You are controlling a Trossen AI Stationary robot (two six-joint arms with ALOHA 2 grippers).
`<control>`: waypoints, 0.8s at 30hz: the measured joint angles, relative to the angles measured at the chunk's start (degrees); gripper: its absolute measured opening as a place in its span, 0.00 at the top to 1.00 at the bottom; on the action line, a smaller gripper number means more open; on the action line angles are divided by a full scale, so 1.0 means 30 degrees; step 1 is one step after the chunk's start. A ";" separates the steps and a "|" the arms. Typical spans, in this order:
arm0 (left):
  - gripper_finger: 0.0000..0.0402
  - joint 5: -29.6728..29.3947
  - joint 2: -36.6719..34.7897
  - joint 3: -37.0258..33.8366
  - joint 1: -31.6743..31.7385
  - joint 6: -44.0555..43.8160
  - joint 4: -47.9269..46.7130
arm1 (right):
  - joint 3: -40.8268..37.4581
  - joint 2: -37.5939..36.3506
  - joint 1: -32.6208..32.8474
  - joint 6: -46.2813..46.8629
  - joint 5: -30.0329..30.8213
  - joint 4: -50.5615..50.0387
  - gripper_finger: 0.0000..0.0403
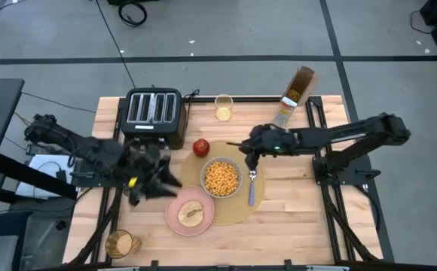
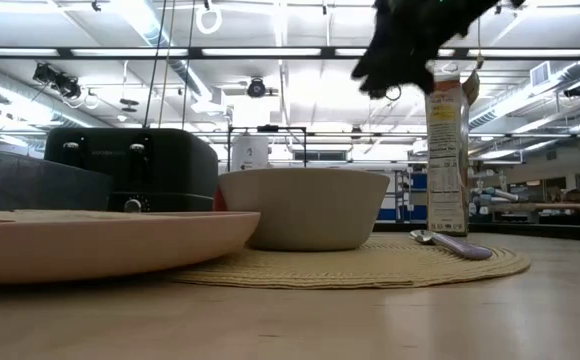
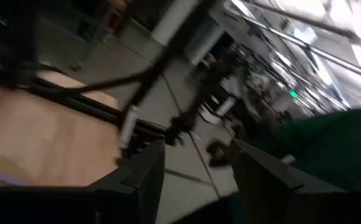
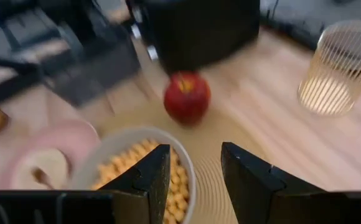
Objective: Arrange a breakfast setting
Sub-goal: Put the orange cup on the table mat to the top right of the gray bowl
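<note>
Nearest the low camera, the pink plate (image 2: 100,240) with its slice of toast (image 1: 190,211) sits on the near-left edge of the tan placemat (image 2: 370,265), so the food is gathered on one mat. From the left in the high view, the left gripper (image 1: 152,181) hovers just left of the plate, its jaws parted and empty, likely clear of the setting. Behind it stands the black toaster (image 1: 154,113), off the mat. The red apple (image 1: 201,147) rests just inside the mat's far-left rim, beside the white bowl (image 1: 222,178) of cereal at the mat's centre. The right gripper (image 1: 250,158) hangs over the bowl's right side, fingers apart with nothing between them, above the spoon (image 1: 252,184) laid to the bowl's right. The amber glass (image 1: 224,107) and cereal box (image 1: 294,96) stand behind.
</note>
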 joint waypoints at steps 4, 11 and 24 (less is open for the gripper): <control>0.60 -0.1292 0.1701 0.2104 -0.1889 -0.0915 -0.1638 | 0.0007 -0.1988 0.1104 -0.0493 0.1351 -0.0044 0.63; 0.65 -0.4091 0.6089 0.7995 -0.5064 -0.6404 -0.8382 | 0.0007 -0.3972 0.2118 -0.2831 0.1933 -0.1173 0.63; 0.65 -0.3054 1.0135 1.0821 -0.8984 -2.2719 -1.5200 | 0.0007 -0.4911 0.5031 -0.4488 0.1060 -0.4018 0.63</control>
